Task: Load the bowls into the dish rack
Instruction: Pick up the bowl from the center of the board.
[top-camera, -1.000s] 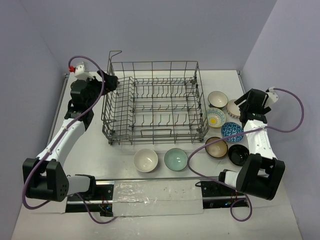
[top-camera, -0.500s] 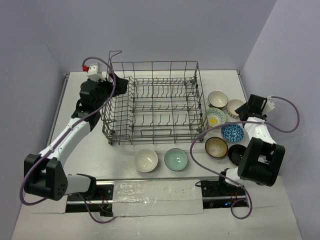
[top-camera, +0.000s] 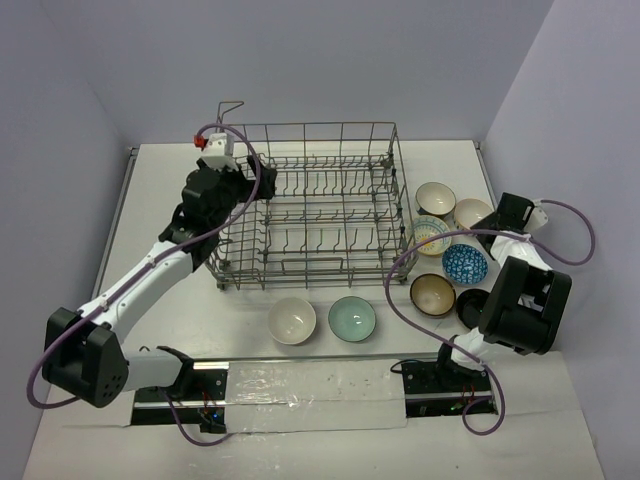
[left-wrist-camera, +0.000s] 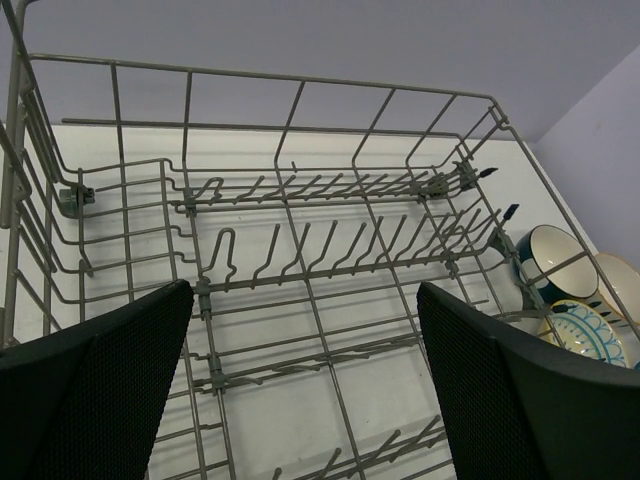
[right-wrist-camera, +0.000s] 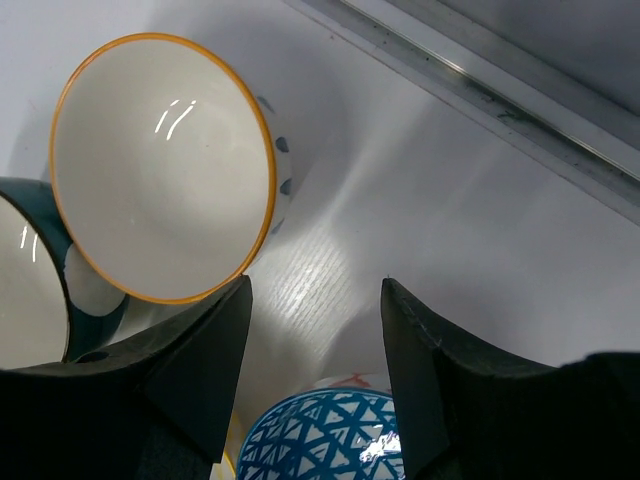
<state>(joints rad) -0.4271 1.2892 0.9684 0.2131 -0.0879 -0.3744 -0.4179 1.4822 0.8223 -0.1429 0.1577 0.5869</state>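
The grey wire dish rack (top-camera: 310, 205) stands mid-table with no bowl in it; its tines fill the left wrist view (left-wrist-camera: 330, 250). My left gripper (top-camera: 262, 185) (left-wrist-camera: 303, 295) hangs open over the rack's left part. Right of the rack lie a teal-sided bowl (top-camera: 435, 197), an orange-rimmed cream bowl (top-camera: 472, 212) (right-wrist-camera: 160, 165), a yellow-patterned bowl (top-camera: 430, 235), a blue-patterned bowl (top-camera: 465, 263) (right-wrist-camera: 320, 440), a tan bowl (top-camera: 432, 294) and a black bowl (top-camera: 475, 308). My right gripper (top-camera: 493, 231) (right-wrist-camera: 315, 300) is open over bare table between the orange-rimmed and blue bowls.
A white bowl (top-camera: 292, 320) and a pale green bowl (top-camera: 352, 318) sit in front of the rack near the arm bases. The table's metal edge rail (right-wrist-camera: 520, 90) runs close behind the right gripper. Walls close in the table on three sides.
My left arm has swung right, from beside the rack to above its left part. My right arm has folded back near the right-hand bowls, and its jaws stand narrower.
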